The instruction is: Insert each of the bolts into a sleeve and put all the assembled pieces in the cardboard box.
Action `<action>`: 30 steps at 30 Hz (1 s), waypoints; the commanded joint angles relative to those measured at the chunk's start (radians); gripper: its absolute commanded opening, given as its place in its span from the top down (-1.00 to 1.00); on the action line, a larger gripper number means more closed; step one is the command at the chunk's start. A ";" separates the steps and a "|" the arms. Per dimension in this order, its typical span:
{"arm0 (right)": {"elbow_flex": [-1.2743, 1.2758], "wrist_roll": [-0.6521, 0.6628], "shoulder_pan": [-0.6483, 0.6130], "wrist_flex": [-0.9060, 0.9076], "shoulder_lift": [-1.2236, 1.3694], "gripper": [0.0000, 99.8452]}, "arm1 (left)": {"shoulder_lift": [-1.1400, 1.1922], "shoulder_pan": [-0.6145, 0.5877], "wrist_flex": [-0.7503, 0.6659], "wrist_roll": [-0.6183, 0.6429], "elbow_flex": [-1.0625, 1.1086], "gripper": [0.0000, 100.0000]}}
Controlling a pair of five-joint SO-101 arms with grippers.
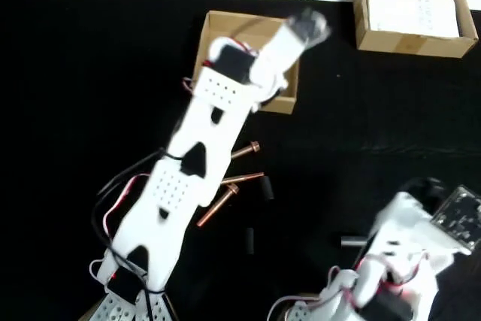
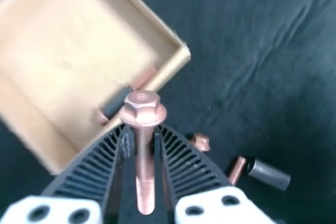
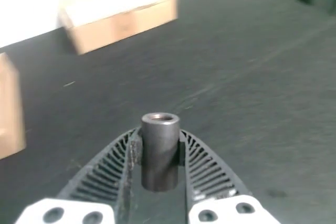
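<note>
Left gripper [image 2: 140, 132] clamps bolt [image 2: 140, 109] along its shank, head protruding; right gripper [image 3: 159, 136] clamps sleeve [image 3: 159, 161], bore exposed, presumably for mating.

- bolt [image 2: 142, 109]: copper-coloured metal, smooth, with a soft shine.
- sleeve [image 3: 159, 153]: dark grey metal, smooth, with a dull sheen.
- cardboard box [image 2: 63, 51]: plain brown card, matt.
- bench [image 2: 273, 51]: covered in black cloth, matt and creased.
- left hand [image 2: 142, 132]: ribbed black plastic fingers [image 2: 181, 163], matt.
</note>
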 commanded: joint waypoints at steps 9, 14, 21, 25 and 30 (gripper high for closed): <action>-0.159 -0.028 -0.262 0.185 -0.007 0.99 | -0.756 -0.087 0.003 0.009 0.587 0.98; -0.147 -0.028 -0.412 0.157 -0.007 0.99 | -1.093 -0.076 -0.003 0.008 1.000 0.98; -0.071 -0.028 -0.610 -0.022 -0.007 0.99 | -1.446 -0.070 -0.124 0.008 1.445 0.98; -0.050 -0.063 -0.654 -0.074 -0.007 0.99 | -1.678 -0.070 -0.288 0.008 1.759 0.98; 0.022 -0.074 -0.680 -0.124 -0.007 0.99 | -2.005 -0.056 -0.667 0.017 2.186 0.98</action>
